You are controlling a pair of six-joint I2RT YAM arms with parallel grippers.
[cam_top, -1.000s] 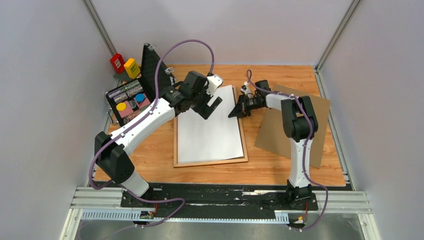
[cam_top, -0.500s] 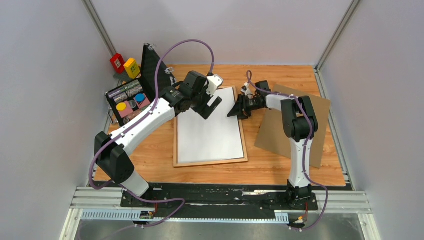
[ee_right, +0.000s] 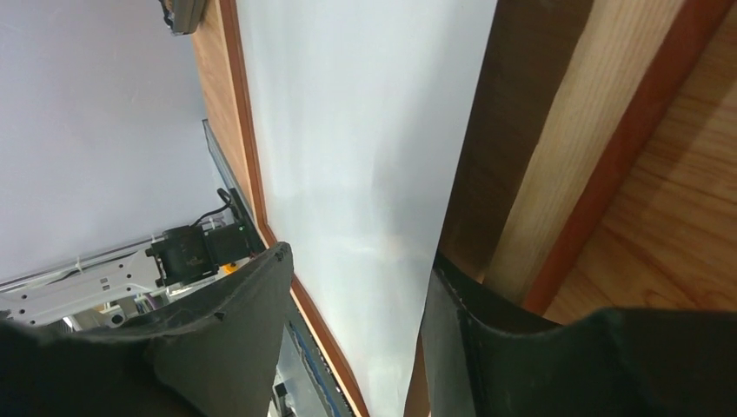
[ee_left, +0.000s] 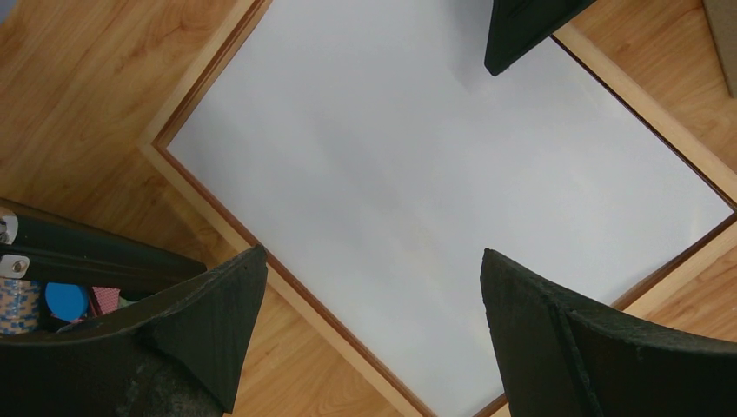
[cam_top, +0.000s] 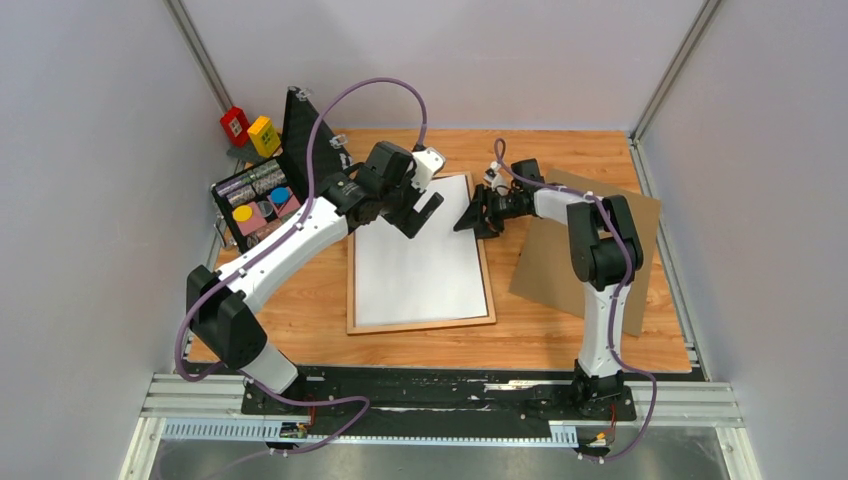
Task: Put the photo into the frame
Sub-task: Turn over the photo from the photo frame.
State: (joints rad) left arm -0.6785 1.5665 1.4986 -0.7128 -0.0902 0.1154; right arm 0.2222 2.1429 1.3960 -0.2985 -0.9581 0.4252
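Observation:
The photo (cam_top: 420, 250) lies white side up inside the frame (cam_top: 420, 325), which rests flat on the wooden table. My left gripper (cam_top: 422, 217) hovers open over the photo's far left part. In the left wrist view its fingers (ee_left: 372, 253) straddle the photo (ee_left: 417, 156) and the frame's rail (ee_left: 217, 217), touching neither. My right gripper (cam_top: 468, 220) is at the frame's right rail near the far end. Its jaws (ee_right: 358, 254) stand apart around the photo's right edge (ee_right: 365, 130), beside the pale rail (ee_right: 574, 148).
A plain brown backing board (cam_top: 545, 265) lies on the table to the right, under the right arm. A black case (cam_top: 255, 200) of coloured items stands open at the left, with a red block (cam_top: 235, 125) and a yellow block (cam_top: 264, 135) behind it.
My right gripper's jaws have opened from shut at the photo's right edge. The left arm and the photo have barely moved.

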